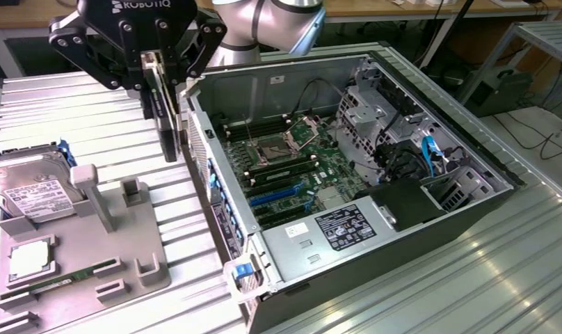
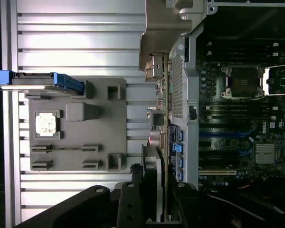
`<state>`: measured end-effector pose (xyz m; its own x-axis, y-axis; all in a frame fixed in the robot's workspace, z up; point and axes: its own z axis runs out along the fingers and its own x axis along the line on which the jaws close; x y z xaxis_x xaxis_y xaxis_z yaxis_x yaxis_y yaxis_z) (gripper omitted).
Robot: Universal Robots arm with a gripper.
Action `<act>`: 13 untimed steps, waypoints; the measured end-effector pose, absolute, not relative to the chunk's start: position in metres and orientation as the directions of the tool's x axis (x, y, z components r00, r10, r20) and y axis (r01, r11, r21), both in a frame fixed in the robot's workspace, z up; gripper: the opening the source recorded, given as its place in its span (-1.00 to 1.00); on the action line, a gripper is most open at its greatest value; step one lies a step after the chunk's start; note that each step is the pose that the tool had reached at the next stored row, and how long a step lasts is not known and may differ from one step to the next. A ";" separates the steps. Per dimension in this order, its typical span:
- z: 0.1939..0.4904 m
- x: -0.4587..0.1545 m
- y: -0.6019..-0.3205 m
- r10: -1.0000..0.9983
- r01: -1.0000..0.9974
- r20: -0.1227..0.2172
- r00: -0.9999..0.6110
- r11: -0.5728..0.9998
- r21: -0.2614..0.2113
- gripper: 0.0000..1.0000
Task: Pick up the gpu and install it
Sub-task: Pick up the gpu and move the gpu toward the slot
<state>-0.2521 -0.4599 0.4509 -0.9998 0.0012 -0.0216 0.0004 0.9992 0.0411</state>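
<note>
GPU picked up, not yet installed.
The gripper [image 1: 161, 73] pinches the gpu [image 1: 170, 132], which hangs on edge above the table. It is just beside the open computer case [image 1: 355, 278], on the exterior view's left and outside the case wall. The motherboard [image 1: 286, 174] slots are unfilled.

You've got a matt black gpu [image 1: 167, 129] with a thin silvery metal edge, in a matt black gripper [image 1: 161, 73]. Table [image 1: 503, 278] is ribbed bare metal, shiny with glare. The holder [image 1: 123, 236] looks like dull grey plastic, the case [image 1: 230, 90] flat grey sheet metal.
</note>
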 end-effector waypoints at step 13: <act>0.451 -0.228 -0.460 0.001 0.000 -0.022 -1.000 0.999 0.041 -0.44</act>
<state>-0.2277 -0.4599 0.4509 -0.9998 0.0013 -0.0216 0.0004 0.9992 0.0411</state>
